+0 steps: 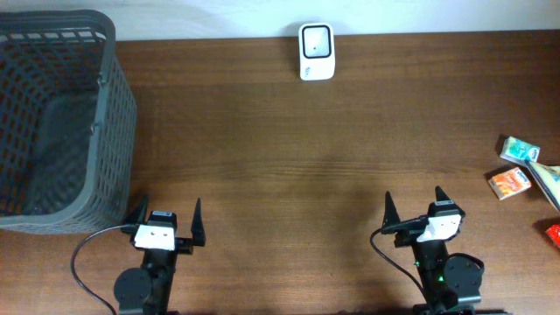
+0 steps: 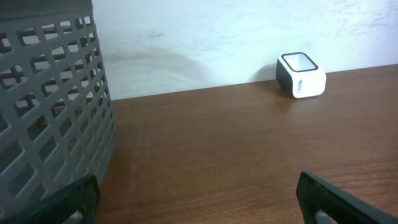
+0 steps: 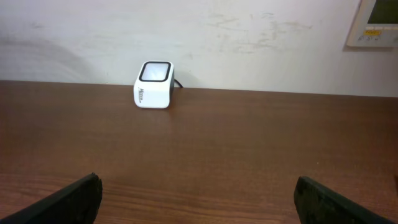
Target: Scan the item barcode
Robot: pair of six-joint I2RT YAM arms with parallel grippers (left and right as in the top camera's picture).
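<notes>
A white barcode scanner [image 1: 316, 51] with a dark-rimmed pale window stands at the table's far edge, also in the left wrist view [image 2: 301, 75] and the right wrist view [image 3: 153, 84]. Small packaged items lie at the right edge: a green-white box [image 1: 519, 150], an orange pack [image 1: 509, 183], a flat packet [image 1: 549, 182] and a red one [image 1: 554, 233]. My left gripper [image 1: 167, 220] rests at the near left, open and empty. My right gripper [image 1: 414, 204] sits at the near right, open and empty, well left of the items. No barcode shows.
A large grey mesh basket [image 1: 57, 118] fills the far left corner, close to the left gripper's left finger [image 2: 74, 199]. The brown wooden table [image 1: 306, 157] ends at a white wall behind the scanner.
</notes>
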